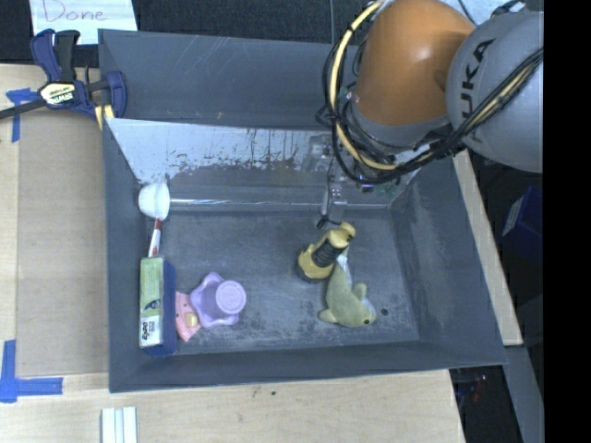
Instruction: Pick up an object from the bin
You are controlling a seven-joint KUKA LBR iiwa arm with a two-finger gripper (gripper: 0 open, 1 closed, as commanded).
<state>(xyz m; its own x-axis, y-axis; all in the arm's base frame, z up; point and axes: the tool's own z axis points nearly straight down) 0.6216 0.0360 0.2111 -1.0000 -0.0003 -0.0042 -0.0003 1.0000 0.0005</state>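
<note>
My gripper (329,212) reaches down at the middle right of the bin, mostly covered by the arm's orange dome. Just below its tip lies a small yellow and black toy (323,253), close to it or touching; I cannot tell which. An olive-green soft toy (348,305) rests right under that, near the bin's front wall. Nothing is seen held by the gripper.
At the front left lie a purple cup-shaped toy (222,300), a small pink piece (186,317) beside it and a green and white box (150,303). A white-headed brush with a red handle (154,207) lies along the left wall.
</note>
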